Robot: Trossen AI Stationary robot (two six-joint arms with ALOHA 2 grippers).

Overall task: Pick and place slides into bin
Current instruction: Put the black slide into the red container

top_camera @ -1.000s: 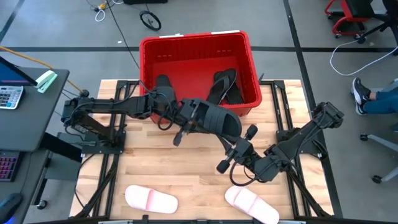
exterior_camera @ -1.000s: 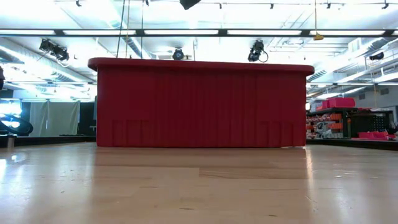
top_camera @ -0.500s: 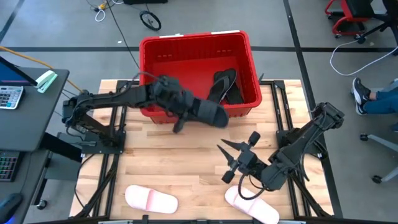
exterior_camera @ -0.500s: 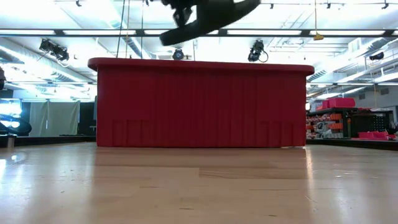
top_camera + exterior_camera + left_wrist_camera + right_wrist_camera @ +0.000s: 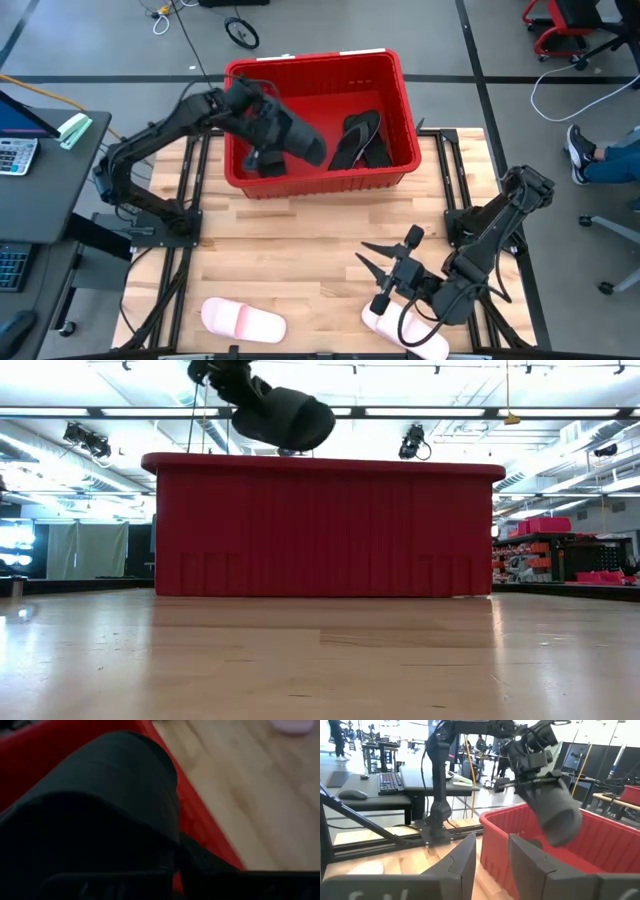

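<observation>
While left gripper hangs over the bin – clamped on a black slide | right gripper – jaws spread, empty, near a pink slide on the table

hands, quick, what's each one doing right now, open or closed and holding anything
Left hand: closed on a black slide, held above the red bin.
Right hand: open, holding nothing, above the table near a pink slide.
</observation>
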